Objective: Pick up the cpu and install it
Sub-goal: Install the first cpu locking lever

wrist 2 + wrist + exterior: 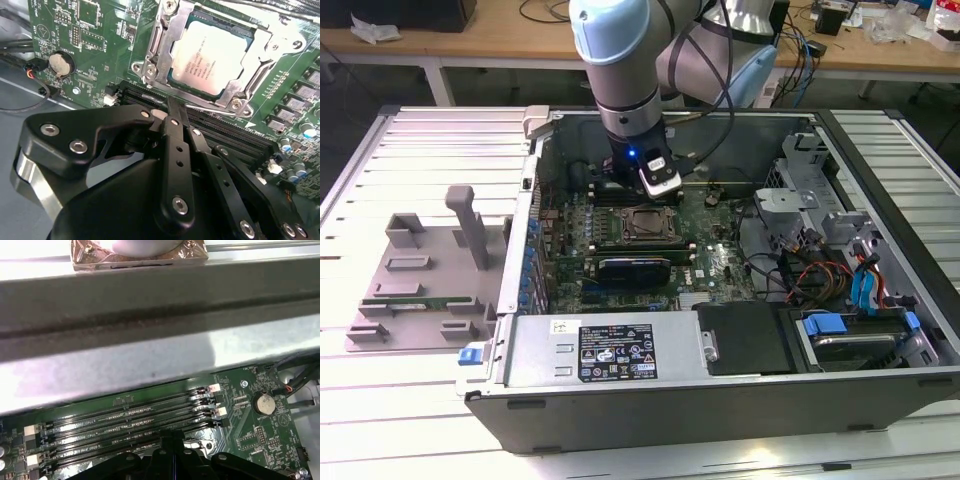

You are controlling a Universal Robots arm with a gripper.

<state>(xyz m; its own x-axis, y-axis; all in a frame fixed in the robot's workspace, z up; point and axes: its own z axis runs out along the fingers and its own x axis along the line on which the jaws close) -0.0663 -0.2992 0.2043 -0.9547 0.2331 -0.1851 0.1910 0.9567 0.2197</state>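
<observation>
Gripper (pixel 172 107) clenched and empty just beside the cpu (pixel 212 57) seated in its socket

The cpu (pixel 212 57) has a smooth, dull silver metal lid. Its socket frame (pixel 155 55) is shiny bare steel. The pincer (pixel 172 112) is matt black metal.
</observation>
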